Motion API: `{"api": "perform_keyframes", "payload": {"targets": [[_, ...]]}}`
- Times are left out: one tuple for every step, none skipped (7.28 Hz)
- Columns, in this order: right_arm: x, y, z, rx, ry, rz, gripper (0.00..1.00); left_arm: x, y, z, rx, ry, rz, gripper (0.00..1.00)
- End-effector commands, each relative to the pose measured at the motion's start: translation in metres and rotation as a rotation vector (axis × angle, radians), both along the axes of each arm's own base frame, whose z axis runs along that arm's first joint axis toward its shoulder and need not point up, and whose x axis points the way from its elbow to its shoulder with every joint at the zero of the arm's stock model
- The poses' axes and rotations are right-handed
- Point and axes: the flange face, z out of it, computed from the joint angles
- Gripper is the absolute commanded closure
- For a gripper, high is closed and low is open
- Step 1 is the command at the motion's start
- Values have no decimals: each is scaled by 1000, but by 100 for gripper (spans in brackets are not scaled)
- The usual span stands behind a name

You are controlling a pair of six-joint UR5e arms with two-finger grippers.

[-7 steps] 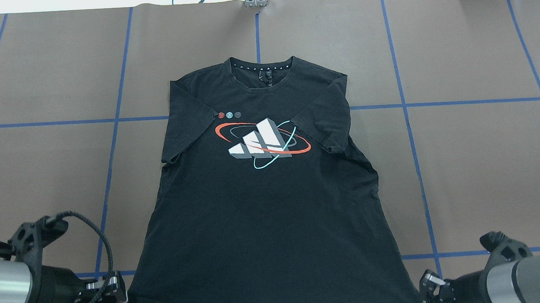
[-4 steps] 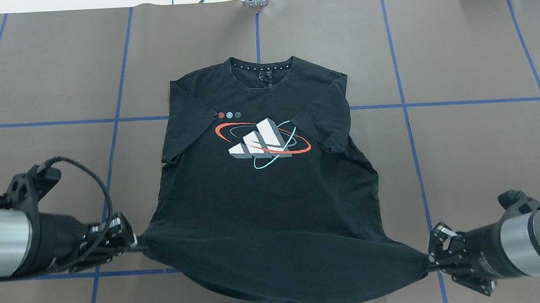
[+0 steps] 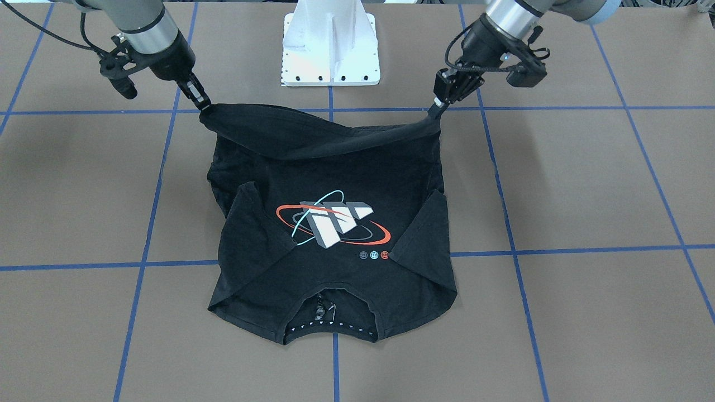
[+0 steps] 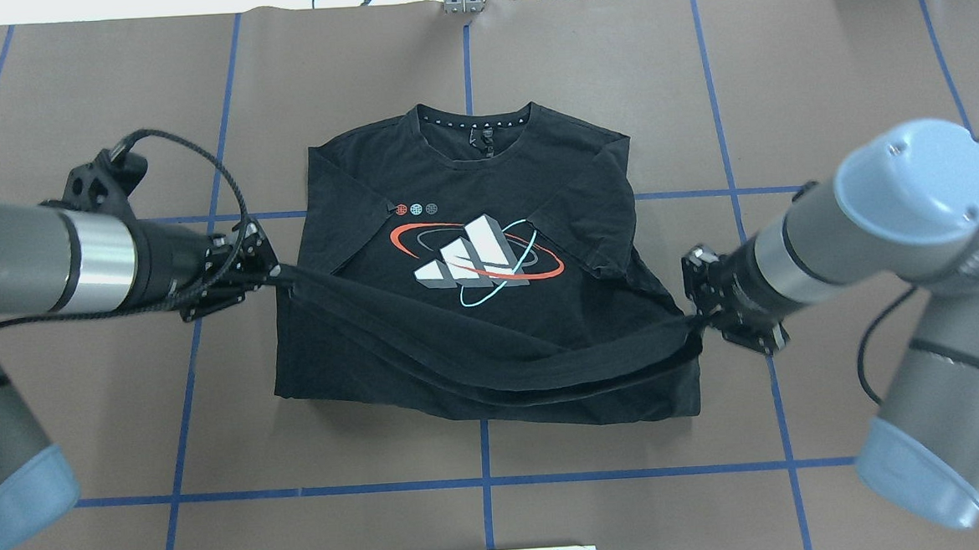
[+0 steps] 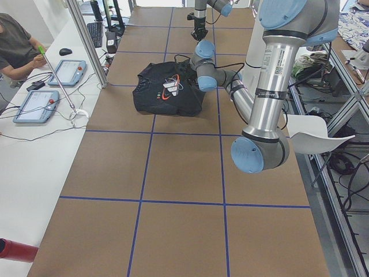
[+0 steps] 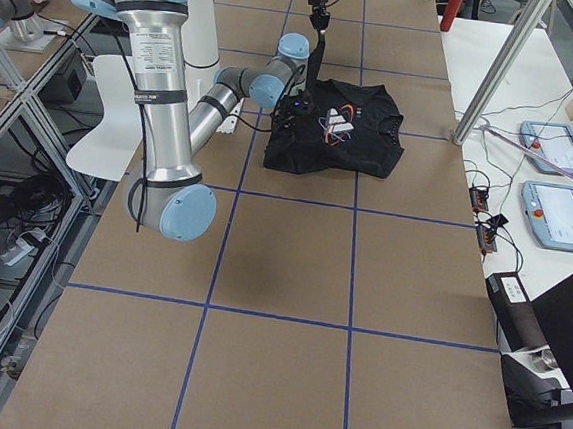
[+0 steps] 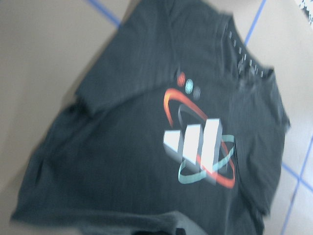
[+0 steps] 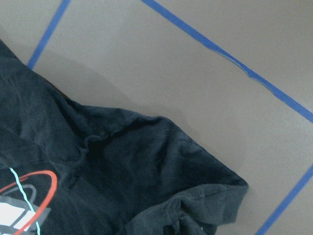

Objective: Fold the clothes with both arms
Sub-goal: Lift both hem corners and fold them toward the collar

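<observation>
While each claw pinches a corner of the hem (image 3: 335, 139), the front-facing view shows the left gripper (image 3: 440, 106) and right gripper (image 3: 202, 105) closed tight on the T-shirt (image 3: 335, 223), hem sagging between them. Overhead, the collar (image 4: 473, 127) lies ahead of both: mid-fold. Next, I judge, carry forward evenly, then release.

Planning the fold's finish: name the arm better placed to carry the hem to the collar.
Left, slightly: the left gripper holds the hem nearer the collar than the right gripper; both grip the shirt.
</observation>
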Motion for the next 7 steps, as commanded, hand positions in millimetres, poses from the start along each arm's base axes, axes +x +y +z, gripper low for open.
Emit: {"api": "perform_keyframes", "payload": {"targets": [[-14,-81,8,10,68,36,100,13,-61,30,2,-83,-50,100],[-6,-114,17,33,98,41,100,13,-82,45,-3,-117,-67,100],[-1,-140,20,47,117,45,100,18,-93,52,-3,-125,-74,100],[-3,-165,22,52,136,46,100,19,-110,71,-16,-142,-93,100],[-2,-187,19,58,145,50,100,24,-122,89,-11,-138,-104,100],[-13,-206,16,45,160,51,100,33,-135,90,-4,-147,-129,100],[-26,-222,15,33,174,48,100,44,-149,95,-14,-165,-135,100]]}}
